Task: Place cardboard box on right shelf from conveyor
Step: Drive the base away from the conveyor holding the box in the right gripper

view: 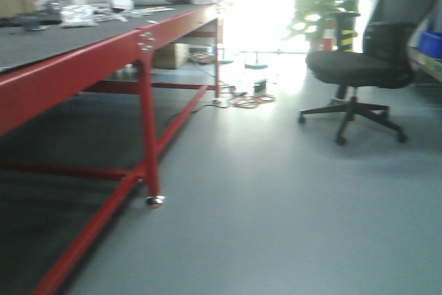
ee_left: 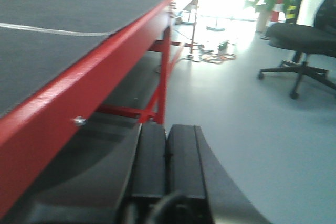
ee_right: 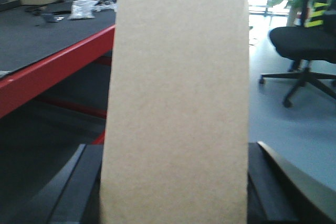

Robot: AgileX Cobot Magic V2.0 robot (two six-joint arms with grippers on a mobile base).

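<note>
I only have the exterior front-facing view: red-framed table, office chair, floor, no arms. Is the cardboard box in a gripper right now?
Observer: Yes. The right wrist view shows the cardboard box standing upright in the right gripper, with a dark finger on each side of it.
Operator: And the left arm?
Observer: The left gripper is shut with nothing in it, its pads pressed together.
Operator: Can the right wrist camera see ahead?
Observer: Barely. The box's plain face blocks the middle of that view. Only the red-framed table on the left and the office chair on the right show past it.
</note>
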